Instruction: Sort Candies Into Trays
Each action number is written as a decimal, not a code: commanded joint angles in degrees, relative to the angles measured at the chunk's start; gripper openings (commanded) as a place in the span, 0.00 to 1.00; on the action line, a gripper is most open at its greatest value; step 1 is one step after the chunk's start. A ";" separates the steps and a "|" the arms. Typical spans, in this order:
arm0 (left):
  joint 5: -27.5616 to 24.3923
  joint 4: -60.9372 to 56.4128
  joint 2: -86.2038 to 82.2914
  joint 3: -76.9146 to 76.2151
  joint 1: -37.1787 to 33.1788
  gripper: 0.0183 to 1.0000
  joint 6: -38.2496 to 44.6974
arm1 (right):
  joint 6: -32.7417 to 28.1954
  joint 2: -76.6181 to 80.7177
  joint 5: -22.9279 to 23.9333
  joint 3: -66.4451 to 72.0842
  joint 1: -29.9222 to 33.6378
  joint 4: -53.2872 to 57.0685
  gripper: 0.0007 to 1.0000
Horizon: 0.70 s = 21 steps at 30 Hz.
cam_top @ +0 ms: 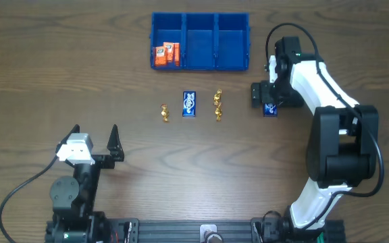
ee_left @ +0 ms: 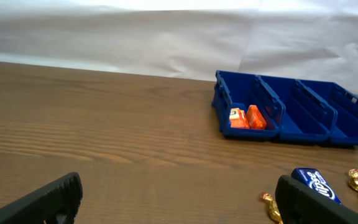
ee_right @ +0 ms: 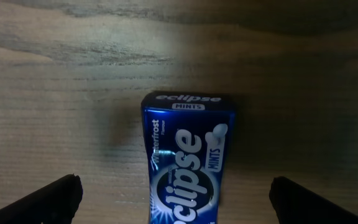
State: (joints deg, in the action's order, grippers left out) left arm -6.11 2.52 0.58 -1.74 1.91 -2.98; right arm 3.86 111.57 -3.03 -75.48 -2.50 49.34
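1. Blue, flat on the wooden bench point(cam_top: 59, 67), a mint box point(ee_right: 185, 162) lies between the fingers of the right end effector point(ee_right: 179, 202). Its fingers are spread wide, stand clear of both long sides of the box, and hold nothing.
2. I judge the step in hand to be the approach for a grasp on this box; it is not yet lifted.
3. The next move likely calls for lowering, closing across the box's narrow width, then carrying it to the blue tray point(cam_top: 248, 40). Of the tray's 3 compartments, the left one holds 3 orange packs point(cam_top: 167, 55); the other 2 look bare, so 1 of them suits.
4. The left end effector point(cam_top: 95, 138) is near its base, fingers wide apart and holding nothing, well apart from the candies.
5. Not yet sorted: a second blue box point(cam_top: 190, 103) and 3 gold-wrapped candies point(cam_top: 217, 98), in a row below the tray.
6. White lettering and an oval emblem cover the mint box's face; print on the orange packs is too small to tell.
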 commanded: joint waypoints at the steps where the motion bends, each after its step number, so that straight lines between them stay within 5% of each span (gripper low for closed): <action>1: -1.14 1.31 -0.37 1.46 -0.24 1.00 -0.44 | 0.59 0.76 2.05 -0.66 -0.44 -0.17 0.96; 13: -1.14 1.31 -0.37 1.46 -0.24 1.00 -0.44 | 0.59 3.32 3.82 -0.66 -0.87 -0.61 0.87; 16: -1.14 1.31 -0.37 1.46 -0.24 1.00 -0.44 | 0.61 3.34 3.76 -0.66 -0.87 -1.03 0.70; 21: -1.14 1.31 -0.37 1.46 -0.24 1.00 -0.44 | 0.63 3.32 3.76 -0.66 -0.87 -1.09 0.20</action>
State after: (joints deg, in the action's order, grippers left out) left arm -6.11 2.52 0.58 -1.74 1.91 -3.01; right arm 4.05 114.74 -0.01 -75.48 -3.20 48.31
